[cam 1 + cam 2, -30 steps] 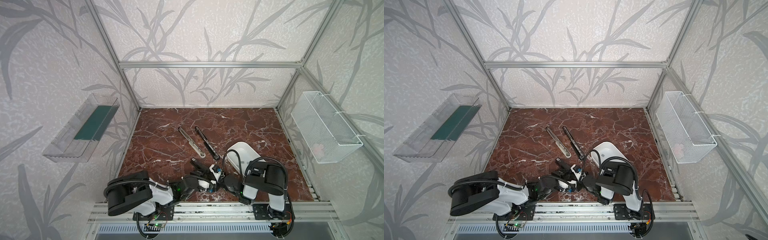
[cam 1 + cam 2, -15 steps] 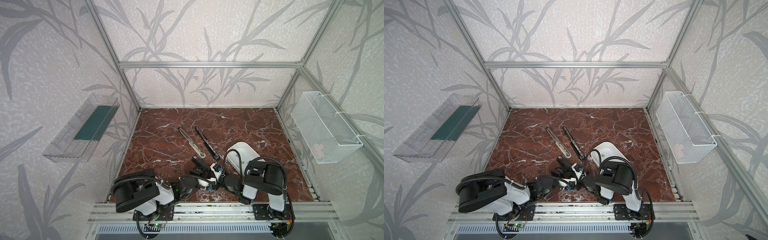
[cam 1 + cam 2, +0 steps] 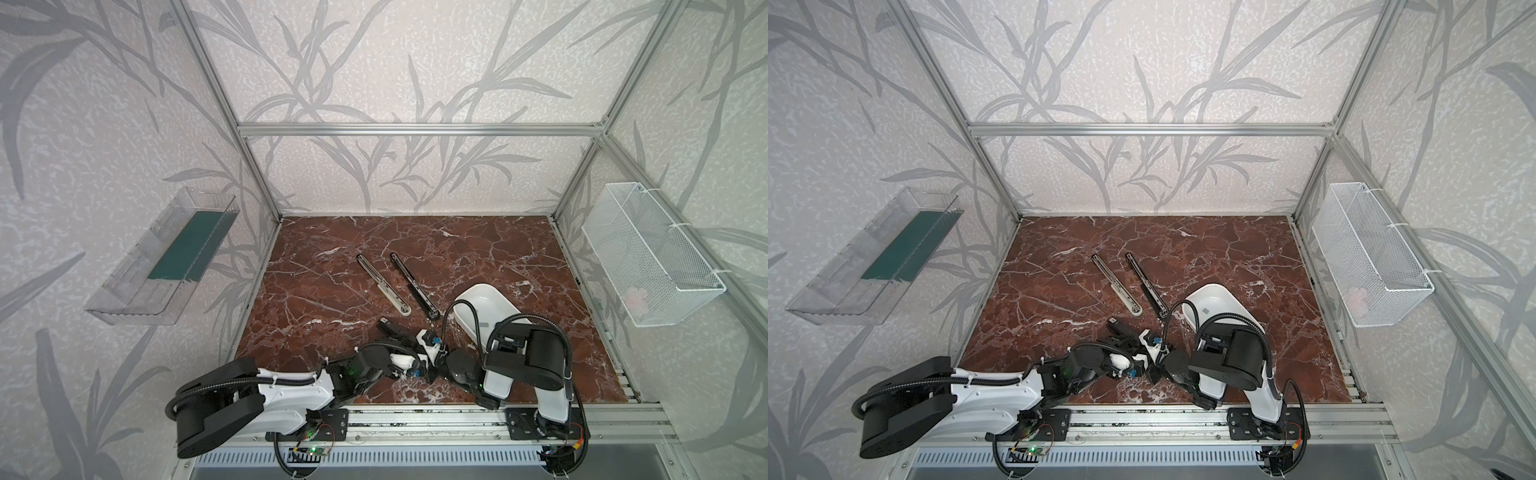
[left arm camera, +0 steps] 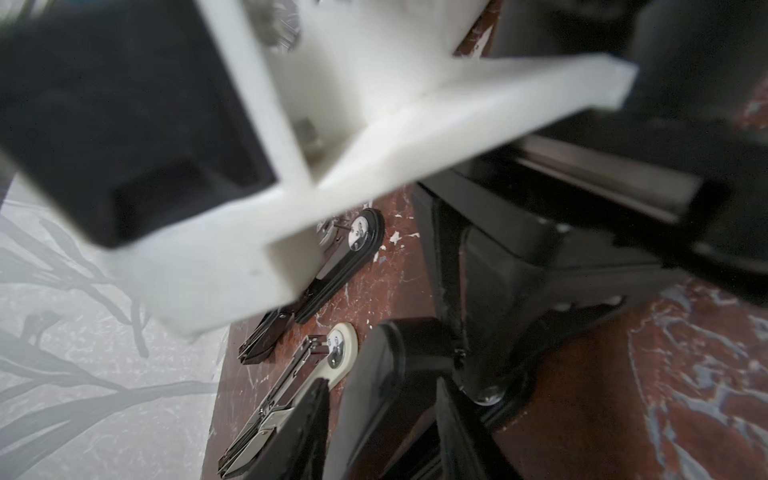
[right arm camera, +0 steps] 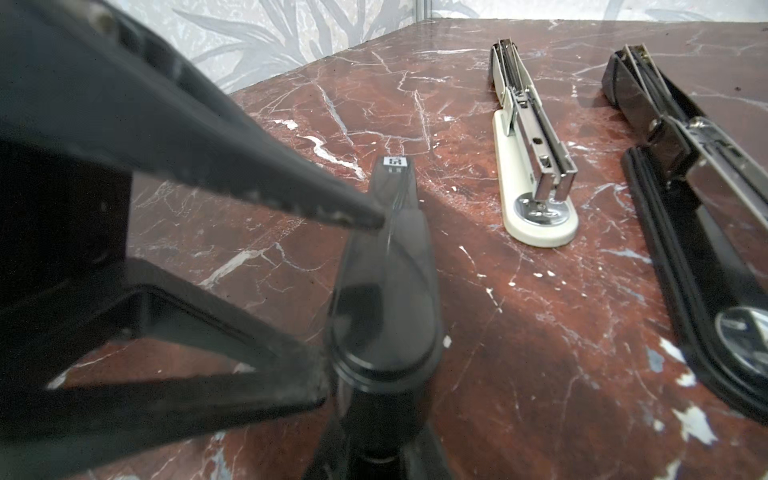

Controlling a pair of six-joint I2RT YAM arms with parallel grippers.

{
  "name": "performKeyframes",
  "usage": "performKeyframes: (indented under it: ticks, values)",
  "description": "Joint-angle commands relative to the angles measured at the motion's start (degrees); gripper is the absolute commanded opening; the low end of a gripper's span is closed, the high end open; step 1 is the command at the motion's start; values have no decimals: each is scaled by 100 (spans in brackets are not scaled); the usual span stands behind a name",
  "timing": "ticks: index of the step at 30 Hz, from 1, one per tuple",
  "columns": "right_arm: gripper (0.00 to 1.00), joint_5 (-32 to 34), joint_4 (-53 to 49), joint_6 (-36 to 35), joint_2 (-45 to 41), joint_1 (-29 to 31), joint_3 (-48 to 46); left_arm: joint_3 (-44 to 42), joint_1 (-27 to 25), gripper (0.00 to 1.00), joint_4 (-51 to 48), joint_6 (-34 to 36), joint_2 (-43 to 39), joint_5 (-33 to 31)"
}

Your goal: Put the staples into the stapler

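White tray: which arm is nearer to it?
Right. In both top views the right arm overlaps the near edge of the white tray; the left arm ends short of it, to its left.

You can read no words or numbers; only a black-and-white square code tag (image 5: 394,162) sits, upper middle of the frame, on the tip of the dark translucent plastic piece (image 5: 386,282).

The left arm (image 3: 291,390) and right arm (image 3: 494,380) had white shells, bulky black joint housings and ribbed black cables (image 3: 282,379) (a green light (image 3: 353,371) glowed at lower centre of frame).
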Motion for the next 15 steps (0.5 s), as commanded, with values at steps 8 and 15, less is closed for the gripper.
performKeyframes:
  ticks: [8, 15]
  values:
    - [7, -502, -372, -5, 31, 113, -65, 184, 43, 46, 759, 105, 481, -1]
    - [7, -547, -370, 1, 123, 113, -39, 426, 42, 44, 998, 64, 626, -261]
